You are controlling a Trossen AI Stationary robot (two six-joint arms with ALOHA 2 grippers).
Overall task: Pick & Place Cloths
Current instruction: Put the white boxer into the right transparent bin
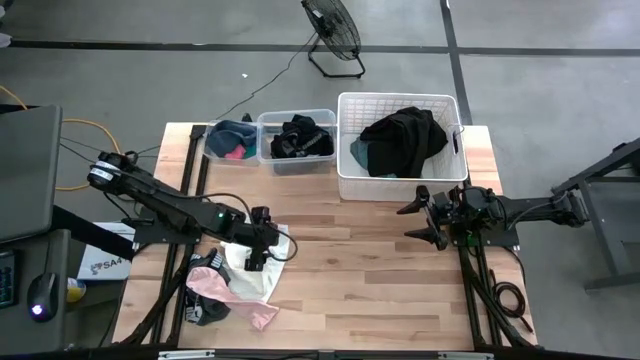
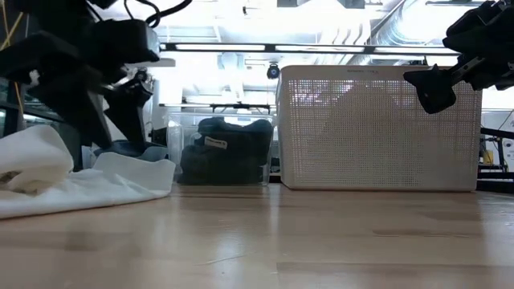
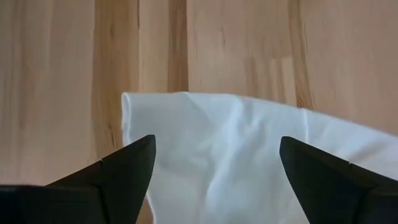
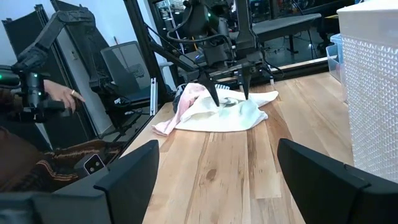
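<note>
High view: one wooden bench carries one white slatted basket holding dark cloths, and two clear bins with more garments. One white cloth and one pink cloth lie on the near left. Left end effector hovers spread above the white cloth, gripping nothing; right end effector waits near the basket, spread wide, empty.

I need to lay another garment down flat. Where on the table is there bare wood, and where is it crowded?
Bare wood runs between the white cloth under the left end effector and the right end effector, on to the near edge. The far edge is crowded: two clear bins and the white basket. More cloths fill the near-left corner.
</note>
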